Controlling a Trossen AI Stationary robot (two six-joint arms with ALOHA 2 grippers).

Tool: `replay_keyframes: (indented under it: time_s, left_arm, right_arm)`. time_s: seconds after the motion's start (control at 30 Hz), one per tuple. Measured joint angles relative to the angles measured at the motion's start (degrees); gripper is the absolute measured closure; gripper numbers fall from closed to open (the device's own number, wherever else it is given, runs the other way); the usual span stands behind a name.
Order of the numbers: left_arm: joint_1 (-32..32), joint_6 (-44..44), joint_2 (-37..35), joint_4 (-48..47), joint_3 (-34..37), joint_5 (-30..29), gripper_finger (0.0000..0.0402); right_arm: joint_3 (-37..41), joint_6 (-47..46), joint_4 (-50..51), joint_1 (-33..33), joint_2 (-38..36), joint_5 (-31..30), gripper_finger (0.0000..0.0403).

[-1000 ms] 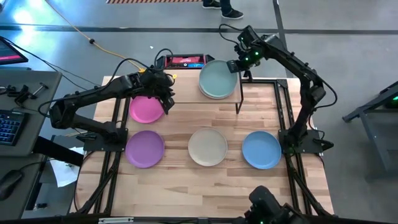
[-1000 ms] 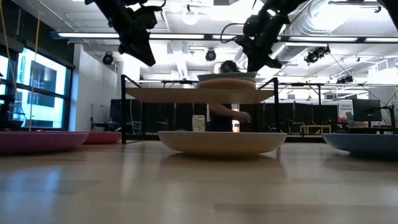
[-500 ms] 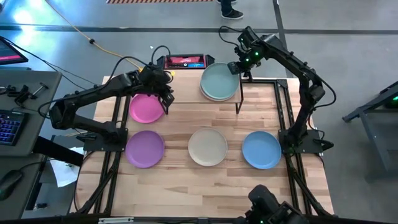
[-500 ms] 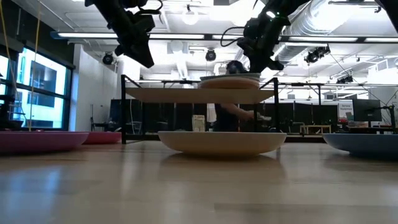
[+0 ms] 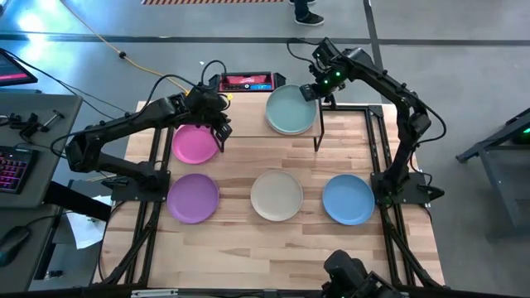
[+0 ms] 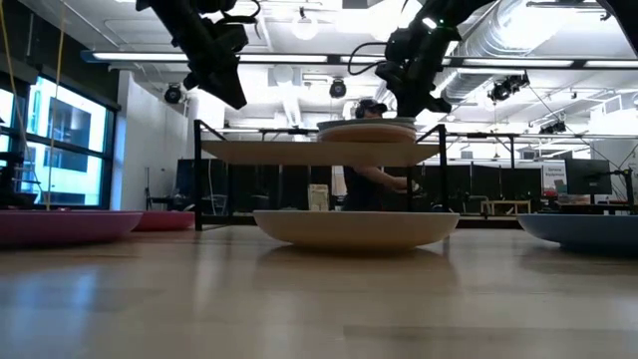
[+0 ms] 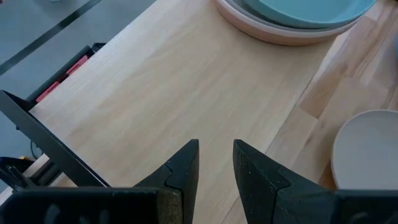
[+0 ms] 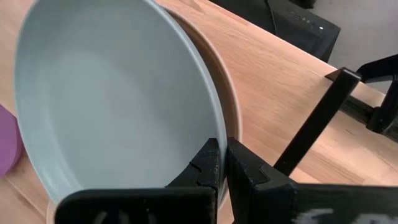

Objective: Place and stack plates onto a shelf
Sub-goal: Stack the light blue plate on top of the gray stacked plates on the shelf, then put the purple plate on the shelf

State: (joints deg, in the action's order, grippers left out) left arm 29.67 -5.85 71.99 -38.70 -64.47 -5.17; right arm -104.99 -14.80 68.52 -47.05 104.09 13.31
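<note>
Two stacked plates sit on the shelf.

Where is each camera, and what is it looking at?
High view: above the table, looking straight down; both arms show.
Low view: at tabletop height, looking level at the cream plate and shelf; arms hang from above.
Left wrist view: over the shelf; left gripper open.
Right wrist view: right gripper pinches the teal plate rim.
Shared: all four views show the teal plate's stack.
</note>
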Motion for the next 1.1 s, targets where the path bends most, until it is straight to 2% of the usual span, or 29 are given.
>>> replay_keyframes:
  time_s: [0.13,0.47,0.6,0.8,1.1]
  left_arm:
    - [-0.02,0.02,0.00,0.00,0.00,0.00,0.0312]
    - [-0.02,0.55,0.00,-0.01,0.00,0.03,0.0312]
    - [-0.02,0.63,0.00,-0.02,0.00,0.04,0.0312]
    - [-0.02,1.49,0.00,-0.02,0.00,0.11,0.0312]
    - [-0.02,1.96,0.00,-0.22,0.00,0.09,0.0312]
  right_arm:
    - [0.00,-0.16,-0.25,0.38,0.00,-2.20,0.0403]
    - [0.03,2.66,-1.12,1.87,0.00,-2.78,0.0401]
    - [0.04,3.27,-2.22,2.91,0.00,-2.85,0.0378]
    - [0.04,3.26,-1.72,3.37,0.00,-6.18,0.0329]
    - [-1.91,3.25,-1.81,3.35,-0.13,-5.19,0.0318]
